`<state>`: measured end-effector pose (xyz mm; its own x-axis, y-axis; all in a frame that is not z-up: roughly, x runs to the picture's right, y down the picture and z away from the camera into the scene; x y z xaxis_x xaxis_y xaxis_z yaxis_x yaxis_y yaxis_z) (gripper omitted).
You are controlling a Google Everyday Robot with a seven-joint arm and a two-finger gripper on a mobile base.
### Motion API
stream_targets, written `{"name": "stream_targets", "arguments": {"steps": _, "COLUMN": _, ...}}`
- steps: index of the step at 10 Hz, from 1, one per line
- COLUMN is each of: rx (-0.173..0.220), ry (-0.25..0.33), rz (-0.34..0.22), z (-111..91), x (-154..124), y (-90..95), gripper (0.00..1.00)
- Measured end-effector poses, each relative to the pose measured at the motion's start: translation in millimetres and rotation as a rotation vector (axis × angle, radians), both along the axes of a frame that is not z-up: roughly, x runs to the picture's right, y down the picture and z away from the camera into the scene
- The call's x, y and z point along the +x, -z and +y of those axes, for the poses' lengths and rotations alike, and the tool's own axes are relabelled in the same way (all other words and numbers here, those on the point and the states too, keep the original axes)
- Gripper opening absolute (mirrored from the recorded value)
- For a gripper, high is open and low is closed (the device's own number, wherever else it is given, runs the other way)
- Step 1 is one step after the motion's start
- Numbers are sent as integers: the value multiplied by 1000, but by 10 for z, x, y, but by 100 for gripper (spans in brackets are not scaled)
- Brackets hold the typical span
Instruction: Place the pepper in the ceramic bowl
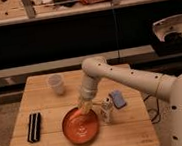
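Note:
The ceramic bowl (80, 127) is wide, shallow, orange-red and glossy, and sits on the wooden table (127, 133) near its front middle. My gripper (85, 107) hangs over the bowl's back right rim, pointing down into it. An orange shape at the gripper's tip may be the pepper; I cannot tell it apart from the bowl's rim. The white arm (125, 78) reaches in from the right.
A small white bottle with a dark cap (107, 110) stands just right of the bowl. A blue-grey object (117, 99) lies behind the bottle. A translucent plastic cup (56, 84) stands at the back left. A black ridged object (34, 127) lies at the left.

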<state>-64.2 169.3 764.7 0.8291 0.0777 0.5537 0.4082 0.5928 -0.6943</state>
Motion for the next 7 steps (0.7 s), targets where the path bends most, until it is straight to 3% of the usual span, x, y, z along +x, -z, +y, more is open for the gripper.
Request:
{"name": "stream_targets", "arguments": {"steps": 2, "rx": 0, "ry": -4, "rz": 7, "z": -4, "x": -2, "y": 5, "gripper": 29}}
{"name": "stream_targets", "arguments": {"steps": 4, "rx": 0, "ry": -6, "rz": 13, "z": -4, "x": -6, "y": 13, "gripper": 23}}
{"name": "stream_targets", "arguments": {"steps": 7, "rx": 0, "ry": -13, "rz": 26, "z": -12, "x": -17, "y": 19, "gripper": 22}}
